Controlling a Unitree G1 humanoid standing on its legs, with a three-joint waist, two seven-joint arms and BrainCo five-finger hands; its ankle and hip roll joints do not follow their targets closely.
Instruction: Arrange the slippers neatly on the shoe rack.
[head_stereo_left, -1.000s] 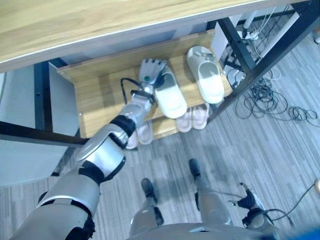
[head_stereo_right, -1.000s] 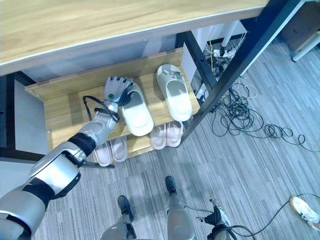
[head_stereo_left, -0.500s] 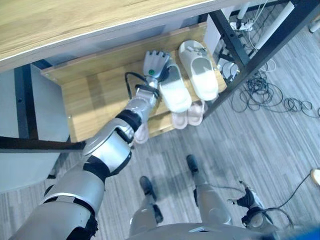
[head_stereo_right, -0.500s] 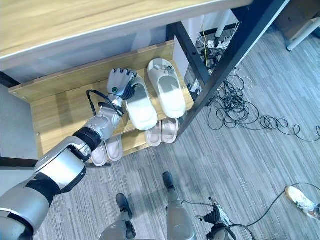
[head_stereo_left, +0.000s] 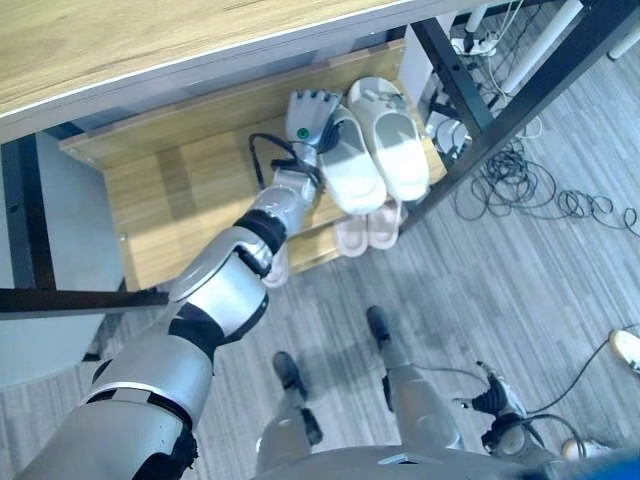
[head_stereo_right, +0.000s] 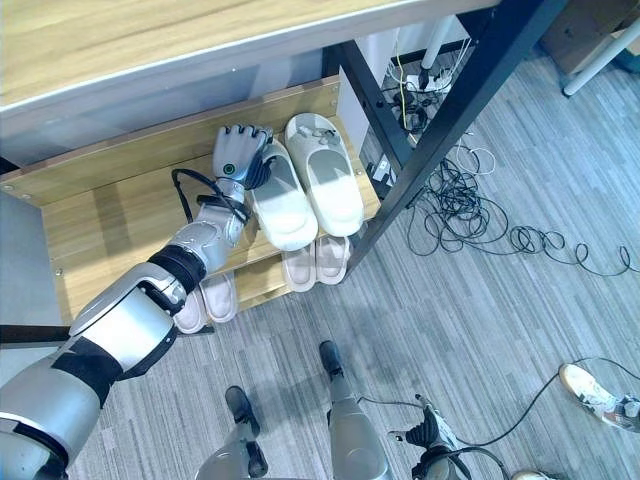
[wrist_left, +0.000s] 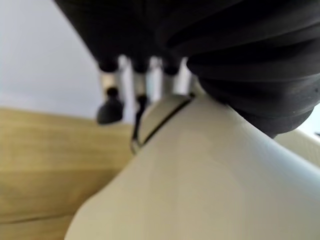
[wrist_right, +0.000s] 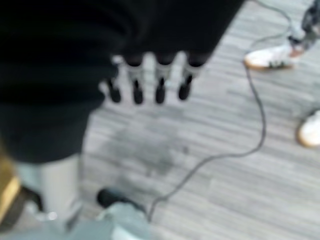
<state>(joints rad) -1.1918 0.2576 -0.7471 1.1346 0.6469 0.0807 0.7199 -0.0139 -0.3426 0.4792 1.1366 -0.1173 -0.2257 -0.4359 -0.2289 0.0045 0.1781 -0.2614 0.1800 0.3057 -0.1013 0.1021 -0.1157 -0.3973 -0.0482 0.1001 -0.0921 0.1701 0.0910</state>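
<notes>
on the shoe rack (head_stereo_right: 110, 215), the left robot hand (head_stereo_right: 240, 153) grips a white slipper (head_stereo_right: 283, 205) (beside its mate (head_stereo_right: 325, 185)).

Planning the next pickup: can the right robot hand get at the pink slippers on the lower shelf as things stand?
Probably not yet. The right robot hand hangs low over the floor, well away from the rack, holding nothing. The pink slippers lie at the lower shelf's front edge with the left arm reaching across above them, so the way is partly blocked.

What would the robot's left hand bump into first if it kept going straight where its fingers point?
Probably the shoe rack's back wall. The left hand rests on a white slipper's toe end, fingers aimed toward the back of the shelf. How far away that wall is, I can't tell.
</notes>
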